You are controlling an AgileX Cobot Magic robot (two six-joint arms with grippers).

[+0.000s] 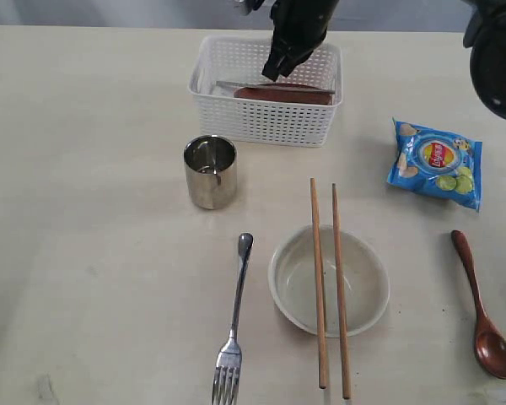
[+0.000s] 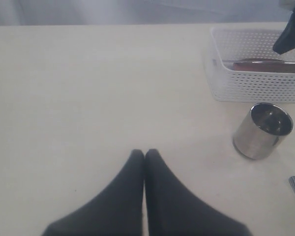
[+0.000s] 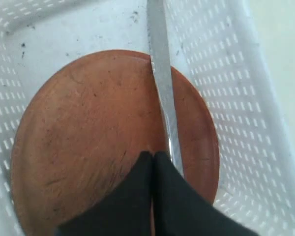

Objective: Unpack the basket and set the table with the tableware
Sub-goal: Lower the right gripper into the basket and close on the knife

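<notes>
We see the right gripper (image 3: 152, 156) lowered into the white basket (image 1: 266, 118) at the far side of the table (image 1: 93, 211). Its fingers are pressed together with nothing between them, and their tips sit over the brown plate (image 3: 88, 137) just beside the knife (image 3: 160, 73) that lies across it. The left gripper (image 2: 144, 153) is clenched too, empty, above bare tabletop. In front of the basket stands the steel cup (image 1: 210, 171). Nearer us, the fork (image 1: 234, 325) lies left of the bowl (image 1: 367, 291), two chopsticks (image 1: 318, 287) rest across the bowl, and the wooden spoon (image 1: 481, 312) lies to its right. We find a blue chips bag (image 1: 436, 163) right of the basket.
</notes>
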